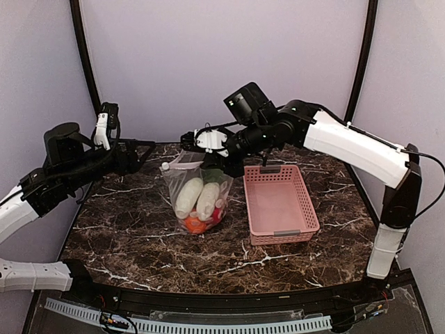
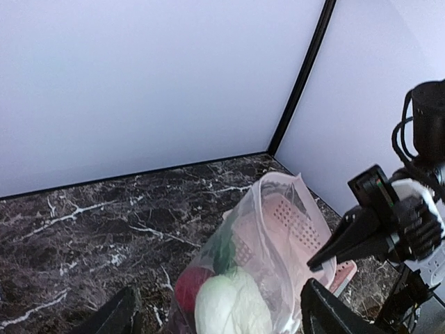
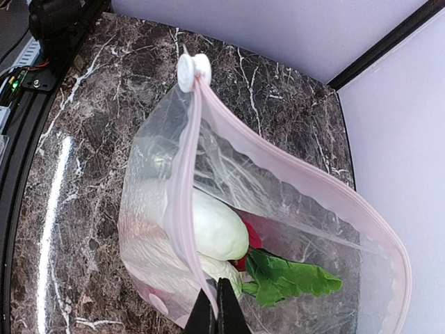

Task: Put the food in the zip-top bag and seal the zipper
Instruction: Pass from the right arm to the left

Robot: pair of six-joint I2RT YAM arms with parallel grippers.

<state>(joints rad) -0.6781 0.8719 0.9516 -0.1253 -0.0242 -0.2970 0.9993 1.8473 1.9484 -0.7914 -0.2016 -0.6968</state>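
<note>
Now the open zipper's slider end faces the left jaws

Just beside the pink plastic basket (image 1: 278,202), on its left-arm side, the clear floppy plastic zip-top bag (image 3: 149,156) stands on the dark marbled table (image 1: 125,229). The white toy radishes (image 1: 189,197) and the red and orange balls (image 1: 198,224) are inside it. Its mouth gapes. The pale pink zipper strip (image 3: 184,174) runs lengthwise away from the basket and ends at the small white slider (image 1: 165,166), at the end farthest from the basket. The right jaws are pressed together on the strip's basket-side end, seemingly pinching it. The left jaws stand wide apart, holding nothing, near the slider but apart from it. They are the nearer pair, so drawing the slider toward the basket looks like their job.
</note>
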